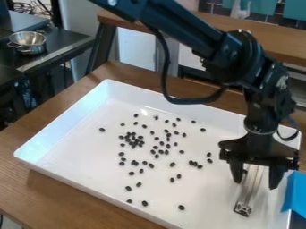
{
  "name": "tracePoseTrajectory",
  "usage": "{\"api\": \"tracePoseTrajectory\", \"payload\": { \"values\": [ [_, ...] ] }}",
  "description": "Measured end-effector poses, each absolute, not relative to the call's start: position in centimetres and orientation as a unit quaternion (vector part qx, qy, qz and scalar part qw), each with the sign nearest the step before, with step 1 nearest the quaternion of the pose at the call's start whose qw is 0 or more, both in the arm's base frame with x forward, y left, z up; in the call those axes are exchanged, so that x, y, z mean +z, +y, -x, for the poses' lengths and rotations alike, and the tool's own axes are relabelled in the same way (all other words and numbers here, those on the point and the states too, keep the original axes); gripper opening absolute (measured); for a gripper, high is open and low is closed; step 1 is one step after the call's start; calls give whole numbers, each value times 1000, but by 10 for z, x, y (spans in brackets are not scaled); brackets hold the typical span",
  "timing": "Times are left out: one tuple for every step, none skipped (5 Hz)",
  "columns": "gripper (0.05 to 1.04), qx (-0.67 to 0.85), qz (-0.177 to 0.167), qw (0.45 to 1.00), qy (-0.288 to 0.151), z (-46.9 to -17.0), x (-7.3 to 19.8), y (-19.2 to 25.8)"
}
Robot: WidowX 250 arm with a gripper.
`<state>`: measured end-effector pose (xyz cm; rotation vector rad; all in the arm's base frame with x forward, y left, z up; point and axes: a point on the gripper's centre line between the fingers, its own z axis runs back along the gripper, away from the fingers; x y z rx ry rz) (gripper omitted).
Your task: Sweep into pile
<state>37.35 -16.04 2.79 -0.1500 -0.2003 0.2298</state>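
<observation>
A slim metal tool point(251, 188) is in the right part of a white tray point(62, 127), below the end effector point(257, 174). Its long axis runs steeply down the view and a little to the left, the lower end, with a small squarish fitting, pointing to the near side of the tray. The shaft looks straight, pale and shiny.

Many small dark pieces point(133, 141) are strewn over the tray floor to the left of the tool, closest together in a loose cluster left of the middle, with single ones scattered around it.

The arm point(179, 24) comes in from the top edge, slants down to the right, then bends at a bulky joint so that the end effector hangs almost straight down over the right side of the tray. The end effector is released: its two fingers point(276, 176) stand wide apart, one on each side of the tool's upper part, with a gap to the right finger in the view. Whether the other one touches the tool is hard to tell.

The tool's upper end is hidden behind the end effector. The tray, on a wooden tabletop point(71, 194), is cut off by the bottom edge, and a blue item point(295, 192) by the right. A metal pot point(28, 41) sits at the upper left.
</observation>
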Motion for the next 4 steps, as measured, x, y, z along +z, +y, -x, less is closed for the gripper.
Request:
{"api": "tracePoseTrajectory", "payload": {
  "values": [
    [408, 116, 73, 985, -102, -375, 24, -160],
    [380, 111, 73, 986, -101, -371, 20, -159],
    [380, 108, 71, 988, -89, -369, 20, -143],
    [380, 116, 61, 988, -88, -372, 20, -112]
  ]
}}
